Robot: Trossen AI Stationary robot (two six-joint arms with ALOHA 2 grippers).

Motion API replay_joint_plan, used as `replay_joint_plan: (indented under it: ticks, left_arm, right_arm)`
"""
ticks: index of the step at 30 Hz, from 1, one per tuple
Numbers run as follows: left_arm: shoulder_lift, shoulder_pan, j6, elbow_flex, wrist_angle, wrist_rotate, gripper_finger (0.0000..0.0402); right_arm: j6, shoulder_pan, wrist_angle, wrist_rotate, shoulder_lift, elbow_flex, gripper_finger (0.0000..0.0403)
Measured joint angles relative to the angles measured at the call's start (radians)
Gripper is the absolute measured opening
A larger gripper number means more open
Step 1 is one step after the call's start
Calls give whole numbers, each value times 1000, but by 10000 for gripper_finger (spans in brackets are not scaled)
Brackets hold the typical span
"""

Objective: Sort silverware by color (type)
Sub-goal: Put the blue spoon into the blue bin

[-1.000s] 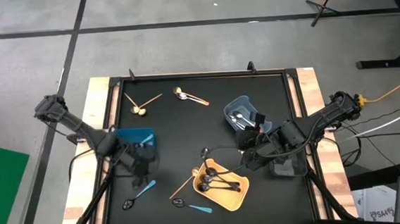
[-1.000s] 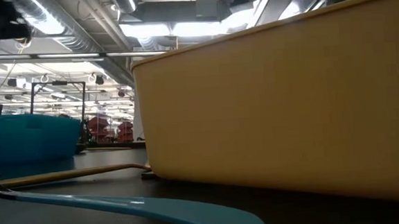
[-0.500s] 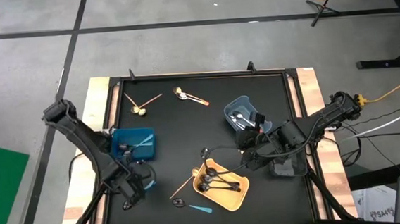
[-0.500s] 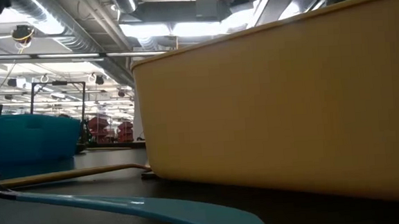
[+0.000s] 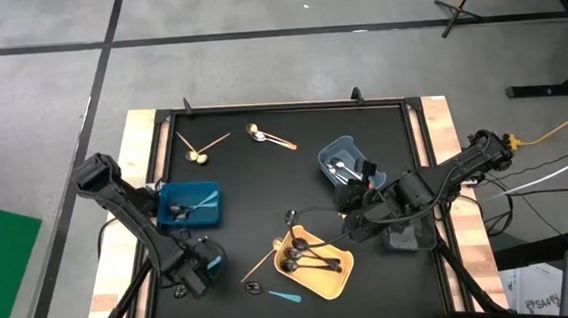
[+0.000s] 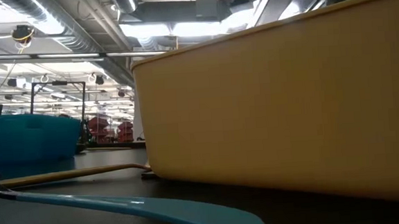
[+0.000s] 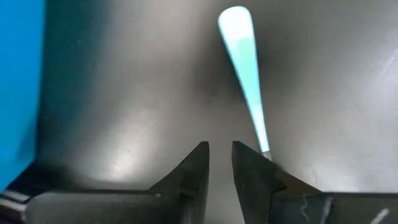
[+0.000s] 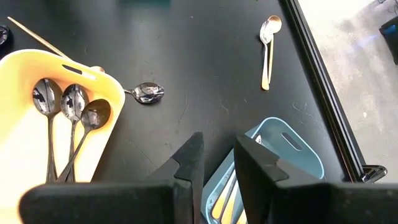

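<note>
Three black spoons [image 5: 309, 259] lie side by side in the yellow bin [image 5: 335, 285]. One light-blue-handled spoon [image 7: 245, 68] lies flat on the black surface [image 5: 265, 180] — another light-blue one [image 5: 285, 296] lies near the front edge. Two tan spoons [image 5: 203, 149] are at the far left, and one orange-handled spoon [image 5: 270, 136] lies beside them.

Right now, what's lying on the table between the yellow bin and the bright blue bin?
In the high view, one tan wooden spoon lies slanted between the yellow bin and bright blue bin; a dark metal spoon also lies by the yellow bin's far-left corner.
</note>
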Motion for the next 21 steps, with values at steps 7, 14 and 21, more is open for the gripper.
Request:
replay_joint_plan:
  ticks: [7,14,21]
  left_arm:
    - [6,-3,-63,0,77,-17,63]
    - [6,-44,-144,0,77,-43,63]
    - [6,-89,-234,0,87,-69,63]
  right_arm:
    - [0,0,0,0,0,0,78]
    - [0,0,0,0,0,0,78]
    - [0,0,0,0,0,0,78]
